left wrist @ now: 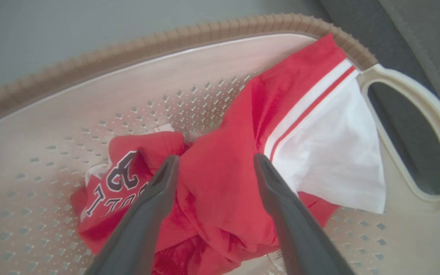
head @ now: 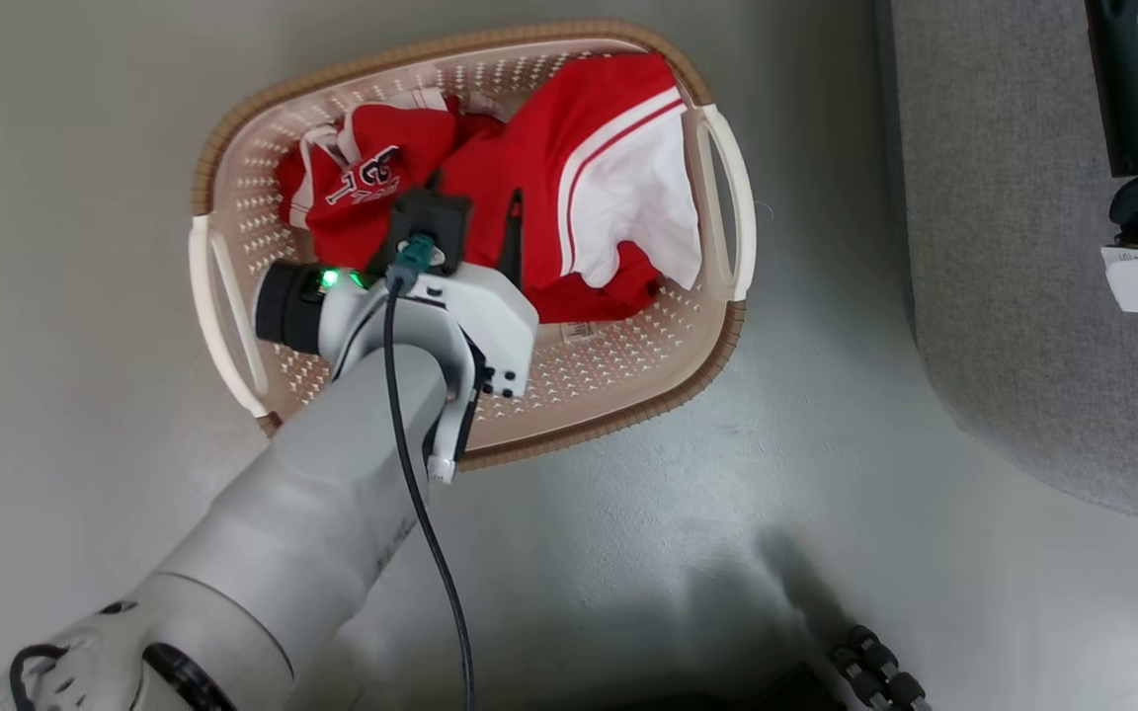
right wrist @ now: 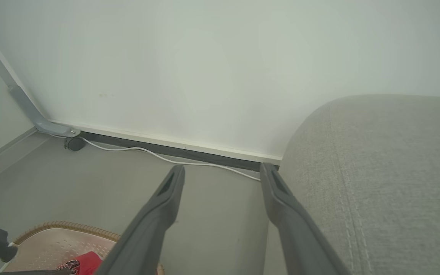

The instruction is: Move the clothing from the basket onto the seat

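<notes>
While agape, left pincer (left wrist: 215, 158) — dark, tapered — over soft (crumpled) red clothing (left wrist: 281, 99)

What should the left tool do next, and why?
Probably close its fingers. The left tool is open and low inside the basket, with its two fingers on either side of a bunched red fold of the clothing. Nothing is gripped yet. Pinching that fold looks like the step needed before lifting it toward the seat.
</notes>
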{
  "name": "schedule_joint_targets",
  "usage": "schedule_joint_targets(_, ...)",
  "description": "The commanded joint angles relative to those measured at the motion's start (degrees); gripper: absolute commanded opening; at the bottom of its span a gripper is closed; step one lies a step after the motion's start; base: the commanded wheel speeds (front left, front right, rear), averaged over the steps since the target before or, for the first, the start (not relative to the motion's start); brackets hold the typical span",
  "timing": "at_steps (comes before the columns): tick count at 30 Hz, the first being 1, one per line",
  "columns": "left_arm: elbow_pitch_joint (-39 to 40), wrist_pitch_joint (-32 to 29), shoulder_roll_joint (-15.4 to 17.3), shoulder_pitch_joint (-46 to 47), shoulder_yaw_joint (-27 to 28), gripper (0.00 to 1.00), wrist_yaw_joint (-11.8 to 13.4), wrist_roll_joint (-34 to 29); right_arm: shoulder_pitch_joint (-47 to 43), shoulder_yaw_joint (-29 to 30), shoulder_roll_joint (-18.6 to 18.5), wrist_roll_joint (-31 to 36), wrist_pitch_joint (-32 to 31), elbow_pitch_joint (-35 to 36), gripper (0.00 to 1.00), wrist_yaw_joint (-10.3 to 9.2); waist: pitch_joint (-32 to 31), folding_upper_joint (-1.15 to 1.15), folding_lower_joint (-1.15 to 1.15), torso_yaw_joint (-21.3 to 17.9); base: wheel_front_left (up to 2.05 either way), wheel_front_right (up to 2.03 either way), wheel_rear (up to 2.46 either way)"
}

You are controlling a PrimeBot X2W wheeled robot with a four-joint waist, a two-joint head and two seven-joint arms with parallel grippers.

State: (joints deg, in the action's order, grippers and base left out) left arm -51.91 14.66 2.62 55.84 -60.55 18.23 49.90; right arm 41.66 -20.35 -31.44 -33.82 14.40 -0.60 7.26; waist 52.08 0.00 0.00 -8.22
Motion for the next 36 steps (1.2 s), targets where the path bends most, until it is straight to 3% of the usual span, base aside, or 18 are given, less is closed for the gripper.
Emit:
schedule_joint_targets(1, -0.87, 0.34, 0.26, 1.67, -0.21, 1.0, 1.13, 1.95, -1.49, -0.51, -1.1, -0.15, 0.6, 2.18, 1.0, 0.23, 1.22, 0.0, 0.0, -0.82, 0.0, 0.0, 0.0)
schedule_joint_targets(10, -5.22, 0.0, 0.26, 3.69, -3.41, 1.0, 2.96, 9.96, -1.3, -0.61, -1.17, 0.31, 0.6, 3.97, 1.0, 0.23, 2.96, 0.0, 0.0, -1.53, 0.0, 0.0, 0.0)
schedule_joint_targets(18, -4.4, -0.05, 0.26, 4.09, -7.04, 1.0, -0.28, 18.02, -1.2, -0.39, -0.94, 0.39, 0.6, 4.48, 1.0, 0.23, 3.71, 0.0, 0.0, -1.59, 0.0, 0.0, 0.0)
schedule_joint_targets(19, -4.24, -0.13, 0.26, 3.98, -7.65, 0.43, -0.96, 18.96, -1.21, -0.37, -0.88, 0.39, 0.6, 4.4, 1.0, 0.23, 3.62, 0.0, 0.0, -1.57, 0.0, 0.0, 0.0)
schedule_joint_targets(20, -4.26, -0.09, 0.26, 4.11, -8.31, 0.0, -1.29, 19.46, -1.24, -0.32, -0.87, 0.37, 0.6, 4.31, 1.0, 0.23, 3.5, 0.0, 0.0, -1.51, 0.0, 0.0, 0.0)
schedule_joint_targets(27, -3.68, 0.27, 0.26, 3.14, -10.79, 0.0, -2.54, 21.13, -2.17, 0.49, -0.35, 0.13, 0.6, 2.86, 1.0, 0.23, -0.28, 0.0, 0.0, -0.72, 0.0, 0.0, 0.0)
schedule_joint_targets(36, 1.32, 0.32, 0.26, -1.76, -1.89, 0.0, -1.4, 9.78, -4.41, 0.0, -0.06, 0.26, 0.6, 0.5, 1.0, 0.23, -7.99, 0.0, 0.0, 1.46, 0.0, 0.0, 0.0)
